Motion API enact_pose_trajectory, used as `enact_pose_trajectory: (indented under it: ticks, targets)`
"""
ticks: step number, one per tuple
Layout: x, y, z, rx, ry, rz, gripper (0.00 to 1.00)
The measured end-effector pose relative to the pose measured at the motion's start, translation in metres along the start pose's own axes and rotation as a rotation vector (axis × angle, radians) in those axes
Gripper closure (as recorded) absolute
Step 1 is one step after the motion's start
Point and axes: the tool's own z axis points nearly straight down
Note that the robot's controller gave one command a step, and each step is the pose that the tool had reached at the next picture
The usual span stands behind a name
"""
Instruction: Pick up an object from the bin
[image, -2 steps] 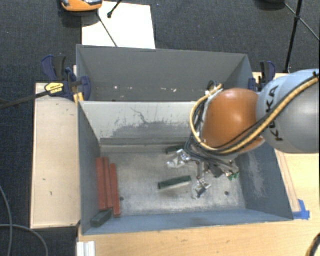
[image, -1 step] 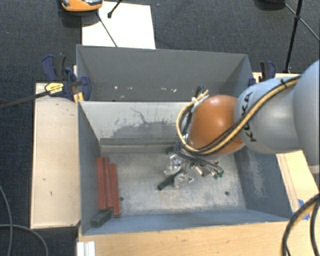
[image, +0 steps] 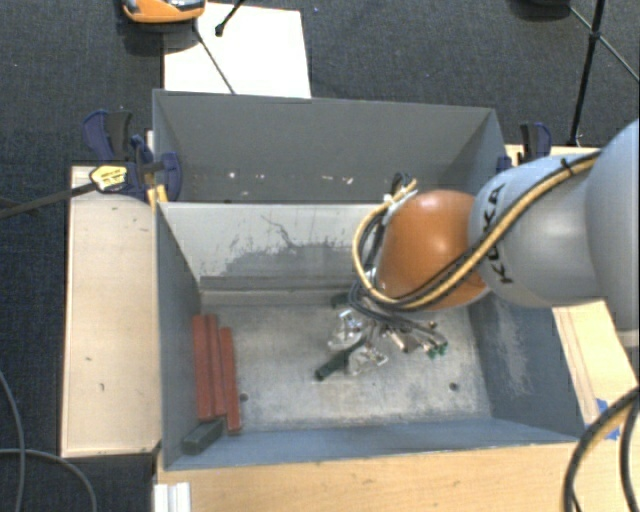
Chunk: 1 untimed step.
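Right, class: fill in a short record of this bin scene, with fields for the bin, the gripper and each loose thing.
bin: grey metal bin
gripper: low over the floor's middle
left side: long reddish-brown bars, side by side along the wall
near left corner: small dark block at the bars' end
by the gripper: thin dark stick-like piece, just to its left; held or not, unclear

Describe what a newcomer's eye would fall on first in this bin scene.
The arm's orange cover stands out first, right of centre, with the gripper low in the grey bin beside a small dark stick. Next come the reddish-brown bars lying side by side along the floor's left, a small dark block at their near end.
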Motion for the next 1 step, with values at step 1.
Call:
enact_pose_trajectory:
  ticks: [1]
  targets:
    - [0.0115, -0.0016, -0.1931, 0.002, 0.006, 0.02, 1.0]
